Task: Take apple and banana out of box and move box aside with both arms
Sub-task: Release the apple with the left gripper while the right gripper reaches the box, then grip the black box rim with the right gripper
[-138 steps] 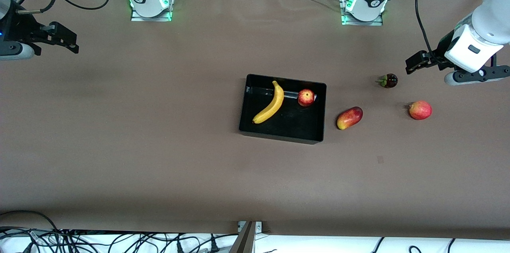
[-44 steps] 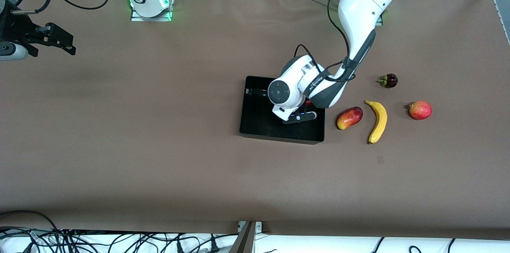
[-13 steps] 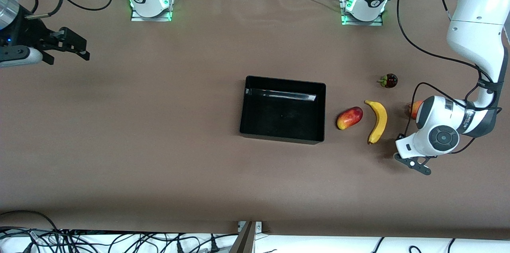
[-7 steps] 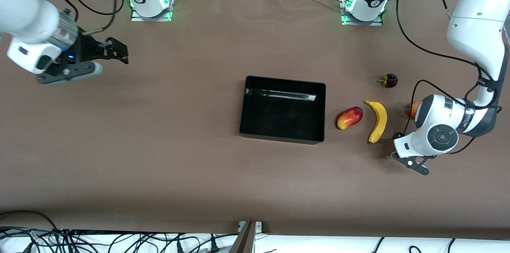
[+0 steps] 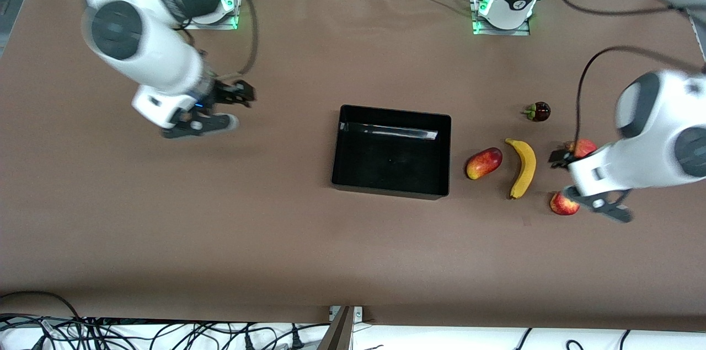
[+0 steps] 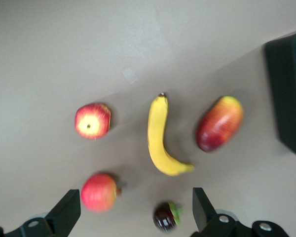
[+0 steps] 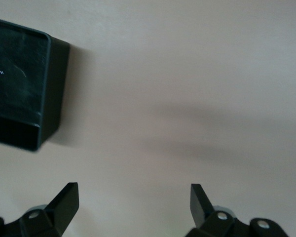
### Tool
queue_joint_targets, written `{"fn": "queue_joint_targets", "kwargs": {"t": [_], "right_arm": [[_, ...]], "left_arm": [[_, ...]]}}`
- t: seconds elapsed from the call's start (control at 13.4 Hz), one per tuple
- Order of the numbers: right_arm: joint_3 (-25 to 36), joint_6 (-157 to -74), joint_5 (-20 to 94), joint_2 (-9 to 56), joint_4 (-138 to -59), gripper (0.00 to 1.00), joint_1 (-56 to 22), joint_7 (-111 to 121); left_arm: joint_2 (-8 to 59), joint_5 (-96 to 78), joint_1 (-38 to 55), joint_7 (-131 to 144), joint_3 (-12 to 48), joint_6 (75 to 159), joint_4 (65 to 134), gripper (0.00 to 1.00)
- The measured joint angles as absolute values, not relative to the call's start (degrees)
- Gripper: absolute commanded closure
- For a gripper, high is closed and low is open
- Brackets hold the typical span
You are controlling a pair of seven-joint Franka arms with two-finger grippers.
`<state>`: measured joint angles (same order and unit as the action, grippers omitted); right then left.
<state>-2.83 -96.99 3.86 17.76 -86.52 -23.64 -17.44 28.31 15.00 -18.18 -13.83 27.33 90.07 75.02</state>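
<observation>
My left gripper (image 5: 573,173) hangs over the fruits toward the left arm's end of the surface, its fingers (image 6: 65,213) spread wide with nothing between them. Under it, the banana (image 5: 524,167) lies on the bare surface beside the box (image 5: 392,151), with a red-and-yellow mango (image 5: 483,163) between the two. The small speckled apple (image 5: 563,204) sits on the surface nearer the front camera's edge than the banana, just beside my left gripper's shadow; in the left wrist view it shows its yellowish stem end (image 6: 92,121). A red pomegranate (image 5: 583,147) lies farther from that edge, partly hidden by my wrist, and a dark mangosteen with a green cap (image 5: 538,112) sits farther still, toward the base edge. The box stands near the middle of the surface, with nothing in it. My right gripper (image 5: 234,105) hovers over the bare surface between the box and the right arm's end, fingers (image 7: 64,201) also wide apart and holding nothing. I can read no writing on anything.
</observation>
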Motion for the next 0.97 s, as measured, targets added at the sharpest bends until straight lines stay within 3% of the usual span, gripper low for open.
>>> {"fn": "queue_joint_targets", "kwargs": {"t": [0.22,0.45,0.82,0.97], "right_arm": [[-2.9,-104.6,6.4,24.1,-86.7,0.00,-27.8,-27.5],[-2.9,-111.5,6.6,29.6,-86.9,0.00,-31.8,-37.7],[-2.9,-120.8,6.6,36.1,-87.0,0.02,-37.0,-49.9],[-2.9,-122.5,6.6,37.8,-87.0,0.18,-38.3,-51.7]], "left_arm": [[22.9,12.1,-19.2,-10.3,27.0,84.7,71.2,0.00],[17.3,9.3,-14.8,-3.5,21.5,84.6,74.3,0.00],[4.3,1.1,-4.1,-0.9,3.1,96.6,93.8,0.00],[0.3,0.4,-2.0,-0.8,0.2,98.3,99.1,0.00]]}}
